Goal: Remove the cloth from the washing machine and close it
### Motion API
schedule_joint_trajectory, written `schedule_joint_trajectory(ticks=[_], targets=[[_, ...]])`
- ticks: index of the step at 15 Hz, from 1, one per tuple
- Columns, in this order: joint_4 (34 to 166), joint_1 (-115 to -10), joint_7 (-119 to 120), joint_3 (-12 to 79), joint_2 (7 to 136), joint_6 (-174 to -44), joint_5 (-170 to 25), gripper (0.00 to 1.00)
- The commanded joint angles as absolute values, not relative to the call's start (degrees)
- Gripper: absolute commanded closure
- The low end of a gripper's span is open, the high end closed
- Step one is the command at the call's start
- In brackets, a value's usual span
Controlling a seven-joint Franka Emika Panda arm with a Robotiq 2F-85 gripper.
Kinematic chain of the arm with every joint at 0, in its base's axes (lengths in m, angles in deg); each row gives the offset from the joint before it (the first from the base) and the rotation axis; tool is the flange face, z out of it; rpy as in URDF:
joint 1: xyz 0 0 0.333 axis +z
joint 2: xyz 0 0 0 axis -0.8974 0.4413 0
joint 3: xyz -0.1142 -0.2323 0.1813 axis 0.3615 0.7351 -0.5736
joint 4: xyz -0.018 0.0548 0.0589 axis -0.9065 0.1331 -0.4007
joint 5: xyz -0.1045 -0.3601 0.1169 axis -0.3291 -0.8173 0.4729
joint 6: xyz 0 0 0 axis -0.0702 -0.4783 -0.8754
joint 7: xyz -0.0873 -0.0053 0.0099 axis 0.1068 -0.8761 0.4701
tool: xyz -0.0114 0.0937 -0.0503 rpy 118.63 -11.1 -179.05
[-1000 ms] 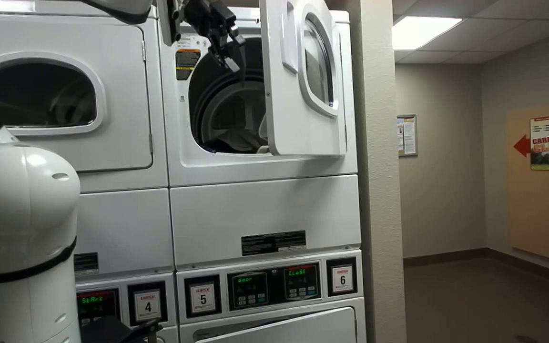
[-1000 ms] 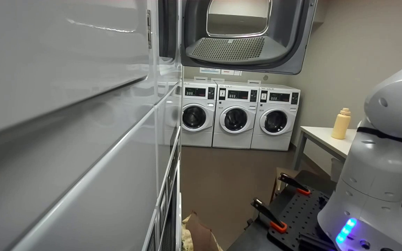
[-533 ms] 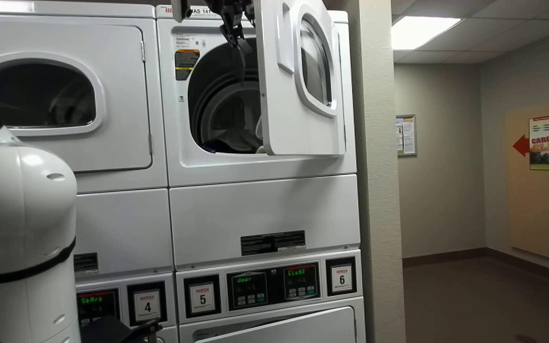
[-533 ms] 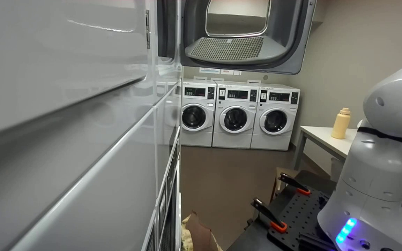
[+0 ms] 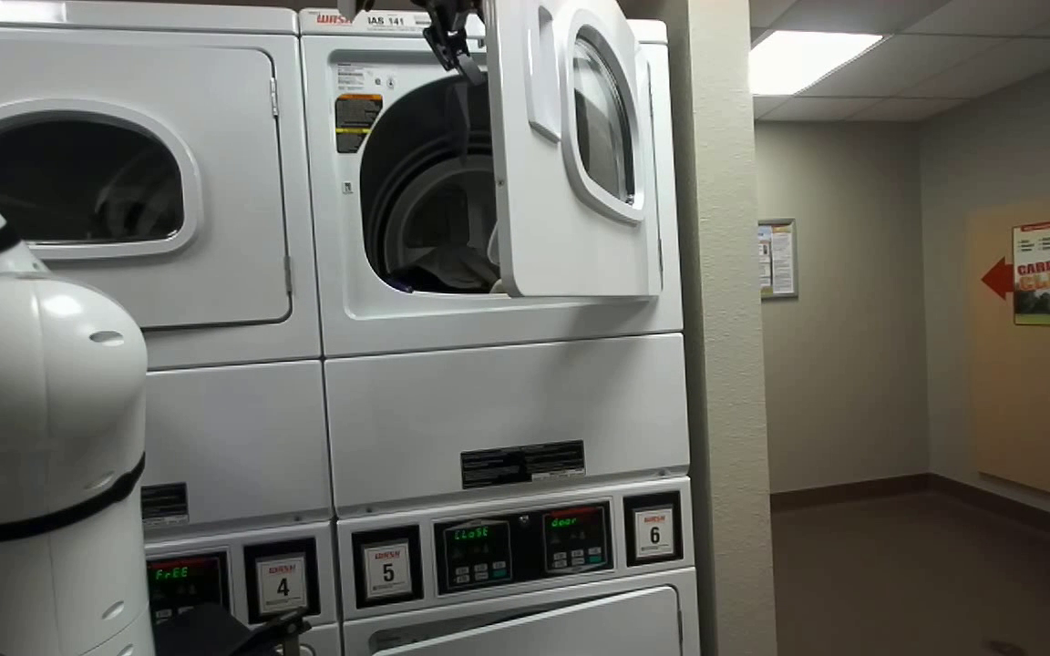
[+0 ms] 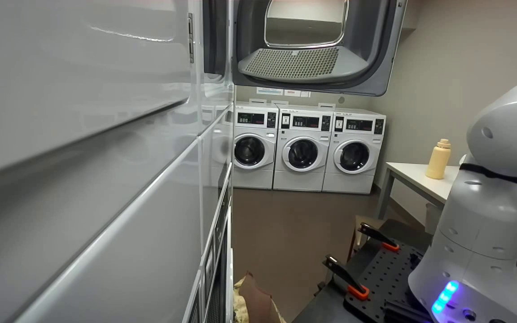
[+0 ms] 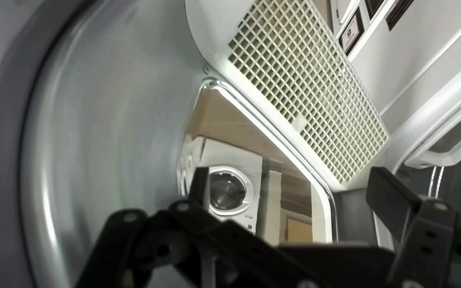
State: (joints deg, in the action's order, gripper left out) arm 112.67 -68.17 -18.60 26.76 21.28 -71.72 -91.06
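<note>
Just raised gripper (image 7: 290, 180), spread wide, near door (image 5: 548, 200), well off table edge (image 6: 415, 178); seems early to close with cloth (image 5: 454, 266) inside.

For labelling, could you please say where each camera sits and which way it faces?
Wrist view: wrist-mounted, facing the inside of the open door; gripper visible.
Exterior view: before the machines, facing their fronts; arm, gripper partly visible.
Exterior view: beside those fronts, looking along them toward three washers; arm partly visible.
Both exterior views share arm and door.
</note>
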Motion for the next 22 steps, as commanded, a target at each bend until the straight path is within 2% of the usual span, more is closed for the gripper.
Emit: schedule_joint_trajectory(ticks=[1,9,17,22], targets=[[108.3,-69.2,-17.3,24.8,25.5,-70.5,-90.5,0.0],[112.9,-63.1,-15.6,22.2,23.5,-70.9,-80.3,0.0],[112.4,-64.0,-17.2,20.4,25.0,-71.3,-80.8,0.0],[112.3,-64.2,-15.4,19.5,17.4,-67.8,-84.5,0.0]])
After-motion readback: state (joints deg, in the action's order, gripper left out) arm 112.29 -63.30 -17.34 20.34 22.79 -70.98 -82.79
